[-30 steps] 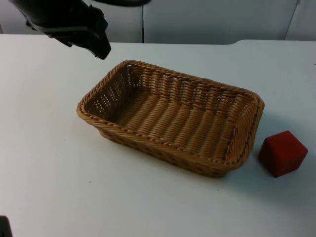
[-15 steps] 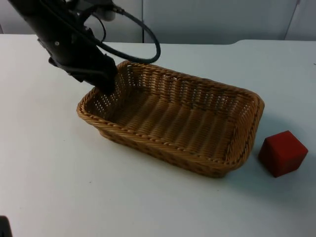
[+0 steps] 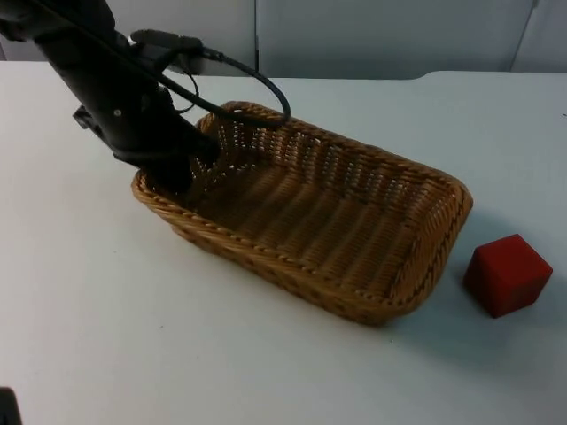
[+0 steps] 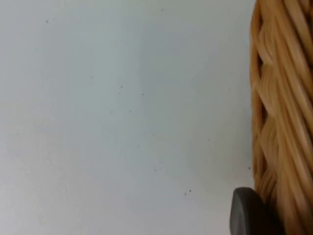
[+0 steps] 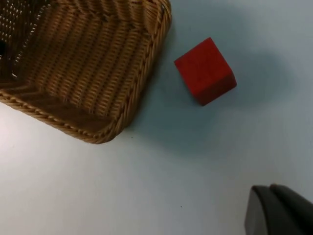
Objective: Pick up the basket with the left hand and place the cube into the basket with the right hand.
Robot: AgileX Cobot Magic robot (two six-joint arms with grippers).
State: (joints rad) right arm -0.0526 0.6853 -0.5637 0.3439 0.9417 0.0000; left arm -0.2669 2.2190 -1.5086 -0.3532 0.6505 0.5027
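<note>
Basket of woven wicker sits on the white table; it looks light and fairly stiff, with a thick braided rim that gives a firm hold. Left gripper is at the basket's short end wall, fingers astride the rim, one inside and one outside; the left wrist view shows the outer fingertip touching the weave. They have clamped on the rim. Cube, red, hard-edged, probably light, rests beyond the opposite end wall, well apart from those fingers; flat opposite faces suit a pinch. Right gripper waits above the table near the cube, fingers shut.
</note>
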